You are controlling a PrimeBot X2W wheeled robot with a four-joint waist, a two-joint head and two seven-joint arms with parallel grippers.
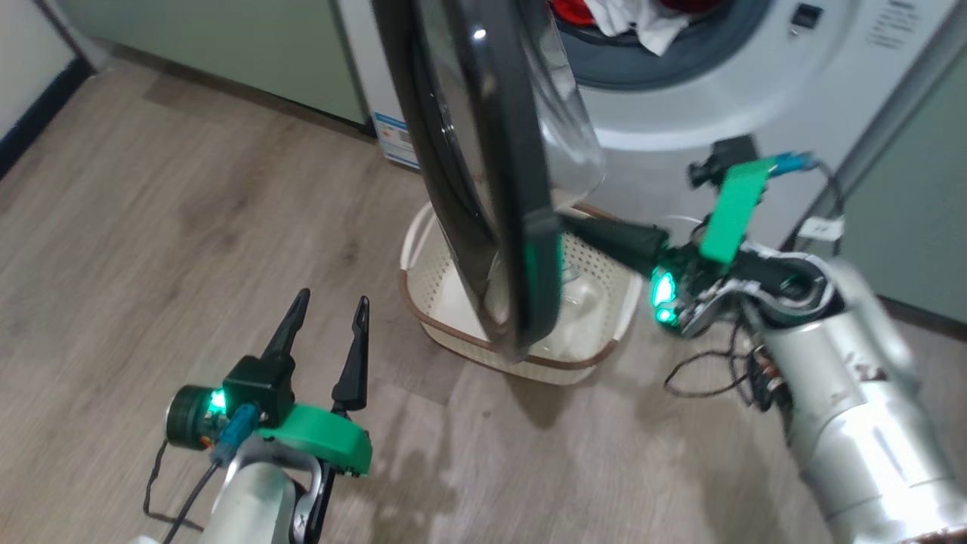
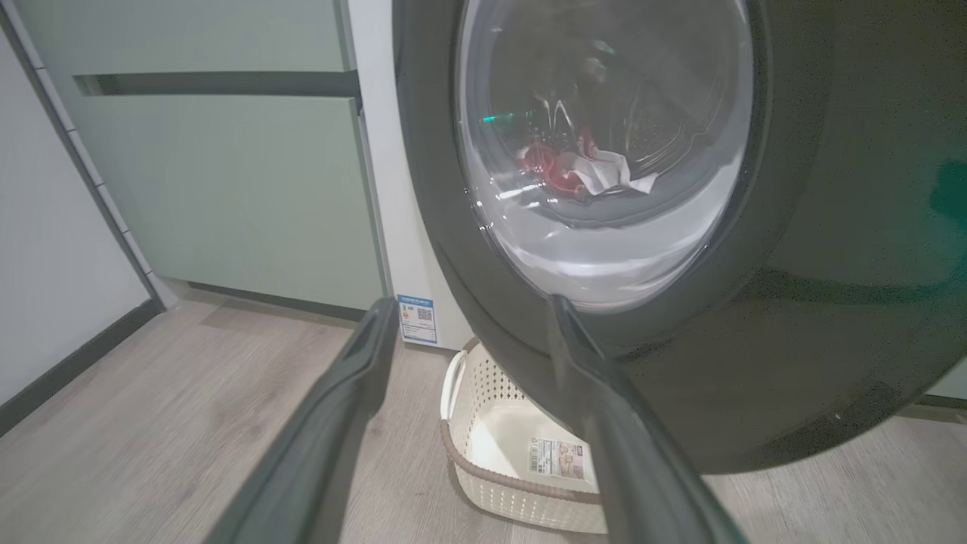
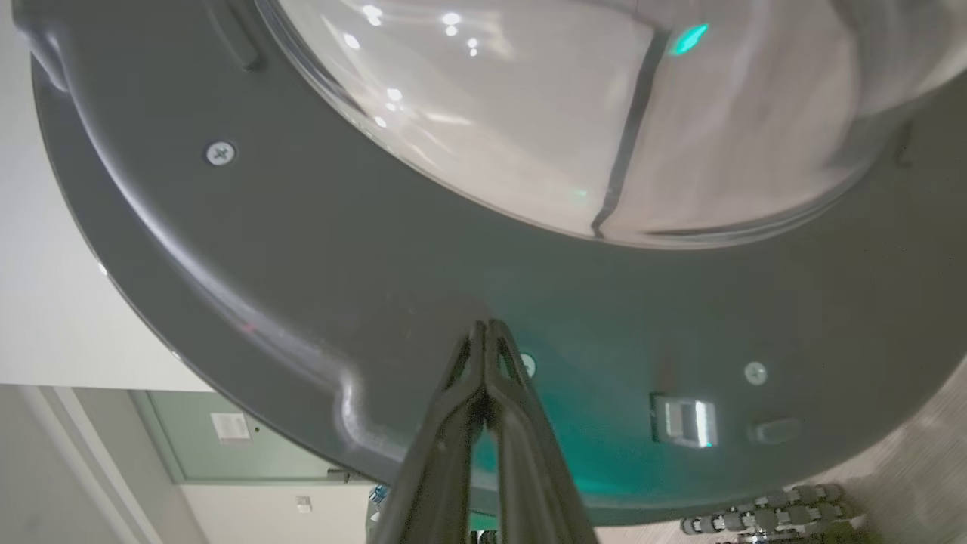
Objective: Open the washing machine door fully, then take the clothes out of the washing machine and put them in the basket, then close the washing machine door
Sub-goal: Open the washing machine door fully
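Observation:
The white washing machine (image 1: 718, 98) stands at the top right. Its door (image 1: 498, 151) is swung partway out and seen edge-on, a black ring with a clear glass bowl. Red and white clothes (image 1: 612, 19) lie in the drum mouth; they also show through the glass as clothes (image 2: 574, 170). The cream basket (image 1: 604, 302) sits on the floor under the door, also seen as basket (image 2: 491, 423). My right gripper (image 1: 563, 223) is shut with nothing in it. In the right wrist view the gripper (image 3: 483, 329) has its tips against the door's inner ring (image 3: 302, 249). My left gripper (image 1: 330, 310) hangs open over the floor, short of the door; its fingers (image 2: 378, 325) frame the door's lower left edge.
Pale green cabinets (image 1: 227, 45) flank the machine on the left, and another cabinet (image 1: 906, 227) stands on the right. A blue sticker (image 1: 393, 140) marks the machine's lower left corner. Wood floor (image 1: 151, 227) stretches to the left, bounded by a dark skirting (image 1: 38, 113). Loose cables hang from my right wrist.

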